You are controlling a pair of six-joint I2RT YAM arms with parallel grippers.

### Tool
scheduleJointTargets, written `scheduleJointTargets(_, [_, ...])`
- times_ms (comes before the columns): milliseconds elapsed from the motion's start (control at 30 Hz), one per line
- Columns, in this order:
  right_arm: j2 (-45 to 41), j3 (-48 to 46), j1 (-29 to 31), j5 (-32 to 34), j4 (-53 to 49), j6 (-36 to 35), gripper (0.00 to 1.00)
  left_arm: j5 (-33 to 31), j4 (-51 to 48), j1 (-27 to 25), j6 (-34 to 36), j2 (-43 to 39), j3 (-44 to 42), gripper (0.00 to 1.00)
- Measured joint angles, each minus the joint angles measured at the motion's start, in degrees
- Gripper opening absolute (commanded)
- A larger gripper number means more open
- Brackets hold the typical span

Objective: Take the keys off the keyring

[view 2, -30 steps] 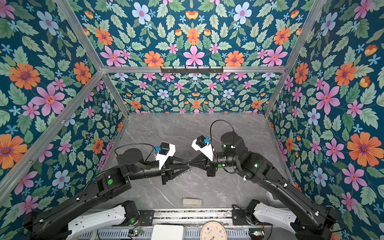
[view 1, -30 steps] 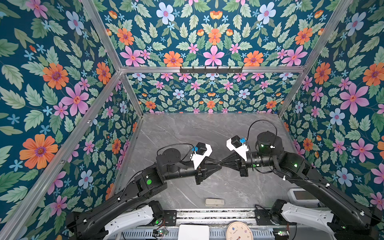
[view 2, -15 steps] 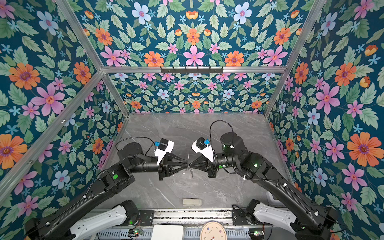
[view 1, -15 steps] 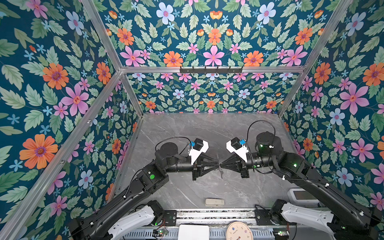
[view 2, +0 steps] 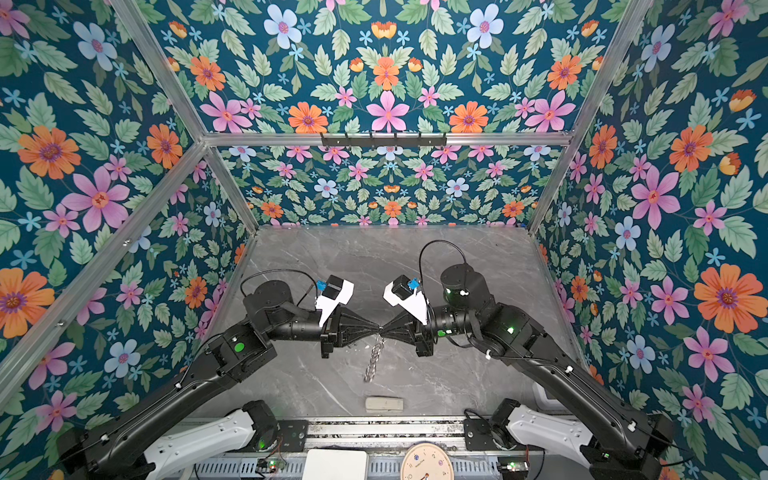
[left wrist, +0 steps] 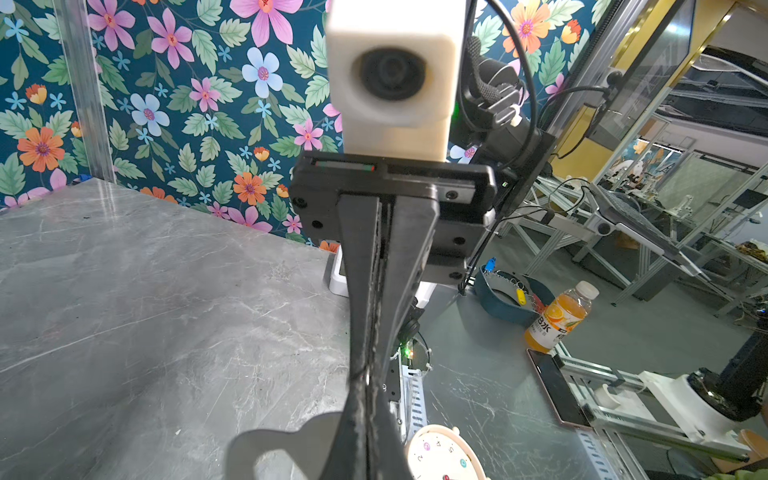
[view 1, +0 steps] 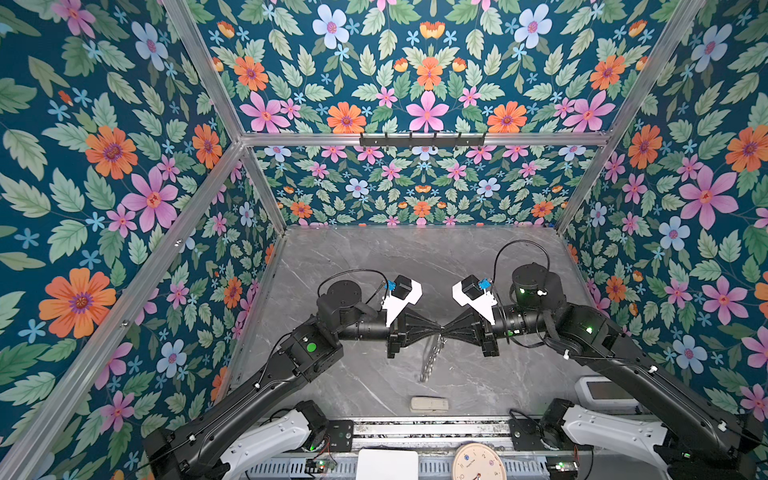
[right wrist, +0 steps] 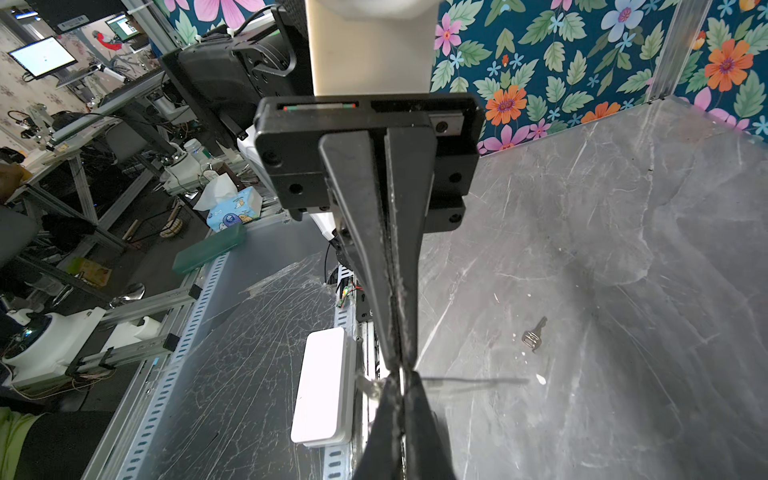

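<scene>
Keyring, silver chain dangling, pinched between pressed-together left fingers and right fingers.

Robotics lab, floral-papered booth walls, aluminium frame, computer monitor and cluttered workbenches beyond the open side

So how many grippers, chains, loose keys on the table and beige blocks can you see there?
Grippers: 2, the left gripper and the right gripper, tips meeting
Chain: 1, hanging below those tips
Loose key: 1
Beige block: 1
Total: 5
</scene>
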Motion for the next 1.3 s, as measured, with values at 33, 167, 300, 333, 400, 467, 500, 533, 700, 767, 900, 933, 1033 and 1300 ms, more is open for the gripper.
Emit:
scheduleJointTargets(33, [0.02, -0.02, 0.0, 0.11, 0.0, 0.04, 0.0, 0.0, 0.0, 0.0, 0.0, 0.02, 0.02, 0.04])
scheduleJointTargets(167, [0.04, -0.04, -0.02, 0.44, 0.02, 0.2, 0.0, 0.07, 0.0, 0.02, 0.0, 0.15, 0.09, 0.05])
scheduleJointTargets(300, [0.26, -0.04, -0.07, 0.81, 0.02, 0.37, 0.0, 0.2, -0.02, 0.04, 0.04, 0.39, 0.09, 0.05])
scheduleJointTargets(333, [0.28, -0.04, -0.07, 0.96, 0.02, 0.55, 0.0, 0.2, -0.02, 0.07, 0.04, 0.46, 0.09, 0.06])
scheduleJointTargets(400, [0.35, -0.04, -0.07, 1.11, 0.02, 0.63, 0.0, 0.2, -0.02, 0.07, 0.04, 0.55, 0.11, 0.08])
scheduleJointTargets(467, [0.37, -0.04, -0.07, 1.29, 0.02, 0.7, 0.0, 0.28, -0.02, 0.09, 0.0, 0.63, 0.13, 0.09])
scheduleJointTargets(500, [0.37, -0.04, -0.07, 1.42, 0.02, 0.87, 0.0, 0.39, 0.0, 0.11, 0.0, 0.68, 0.17, 0.09])
scheduleJointTargets(533, [0.37, -0.04, -0.07, 1.49, 0.02, 0.9, 0.0, 0.46, 0.0, 0.13, 0.0, 0.7, 0.17, 0.09])
scheduleJointTargets(700, [0.39, -0.07, -0.04, 1.6, 0.0, 1.49, 0.0, 0.63, 0.04, 0.15, 0.37, 0.92, 0.17, 0.0])
scheduleJointTargets(767, [0.37, -0.15, -0.02, 1.73, 0.02, 1.51, 0.0, 0.68, 0.15, 0.15, 0.35, 0.96, 0.07, 0.0])
scheduleJointTargets(900, [0.26, -0.55, -0.02, 1.79, 0.52, 1.86, 0.26, -0.09, 1.99, 0.15, 0.39, 0.04, -1.46, 0.0])
scheduleJointTargets(933, [0.13, -0.81, -0.02, 2.01, 1.03, 2.32, 0.32, -0.17, 2.67, 0.13, 0.37, -0.37, -1.99, 0.0])
scheduleJointTargets(1033, [-0.5, -1.66, -0.13, 3.54, 2.91, 2.32, 0.4, -0.28, 5.16, 0.04, 0.35, -1.55, -3.3, 0.0])
scheduleJointTargets(1300, [-6.38, -6.16, -0.04, 6.95, 10.62, 4.72, 0.47, 0.46, 8.83, -0.11, 0.33, -2.8, -5.03, 0.0])
